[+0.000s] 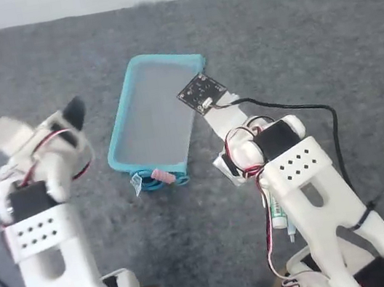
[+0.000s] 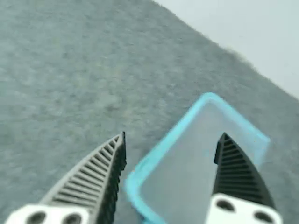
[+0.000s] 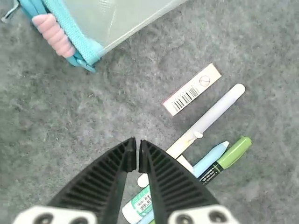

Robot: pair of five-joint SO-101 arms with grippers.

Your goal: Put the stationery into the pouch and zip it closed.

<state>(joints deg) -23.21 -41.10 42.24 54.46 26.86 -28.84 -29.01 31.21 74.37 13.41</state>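
my left gripper (image 2: pixel 173 140) hangs spread wide to the left of the blue mesh pouch (image 1: pixel 149 117). my right gripper (image 3: pixel 137 142), jaws pressed together, hovers above the pens (image 3: pixel 205 120) lying on the grey carpet (image 3: pixel 56 116) near it.

Barcode and crossed-circle sign on the small white box (image 3: pixel 192 89); no legible words

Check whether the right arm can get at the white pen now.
Probably yes: the white pen lies uncovered on the carpet just past the right hand, which is shut and would need opening first.
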